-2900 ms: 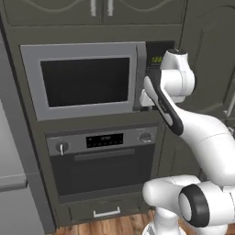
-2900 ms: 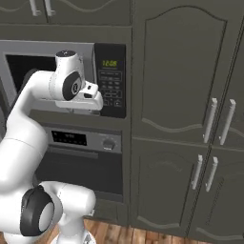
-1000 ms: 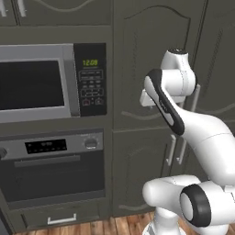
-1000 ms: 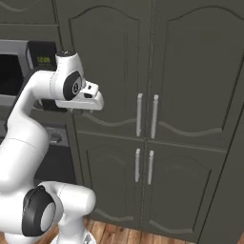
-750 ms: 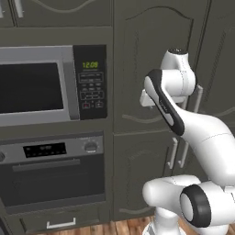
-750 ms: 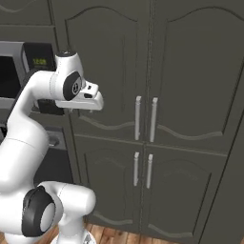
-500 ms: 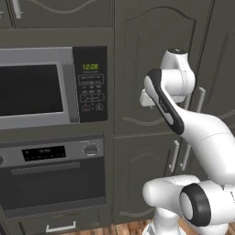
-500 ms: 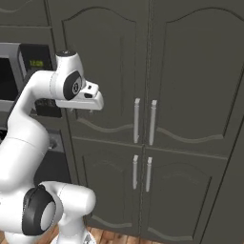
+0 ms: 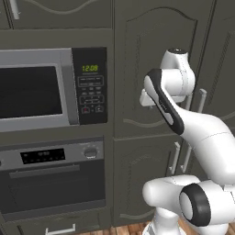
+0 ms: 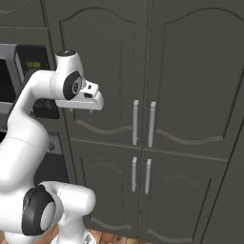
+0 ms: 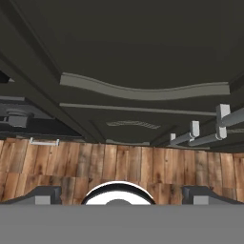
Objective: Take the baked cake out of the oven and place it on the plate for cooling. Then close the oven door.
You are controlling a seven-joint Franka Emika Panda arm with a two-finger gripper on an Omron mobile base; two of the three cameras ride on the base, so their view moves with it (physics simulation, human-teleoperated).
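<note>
The oven [image 9: 55, 183] sits low on the left under the microwave. Its silver control strip [image 9: 46, 155] carries a knob and a black display. The oven door [image 9: 53, 193] looks shut, its silver bar handle [image 9: 50, 170] level across the top. The cake and the plate are out of view. My gripper [image 10: 88, 106] hangs at chest height in front of the tall cabinet, to the right of the oven. In the hand view its fingertips [image 11: 43, 194] stand far apart at the bottom with nothing between them, so the gripper [image 11: 121, 195] is open and looks down at the cabinet fronts and the floor.
A silver-framed microwave [image 9: 41, 89] with a green clock is above the oven. Tall dark cabinet doors [image 10: 190, 95] with vertical silver handles [image 10: 136, 121] fill the right side. A wooden floor [image 11: 119, 162] lies below, and a drawer pull [image 9: 59, 228] sits under the oven.
The whole picture has drifted far left and slightly down in the base views, so the camera has moved. The arm keeps its pose and the gripper stays open.
</note>
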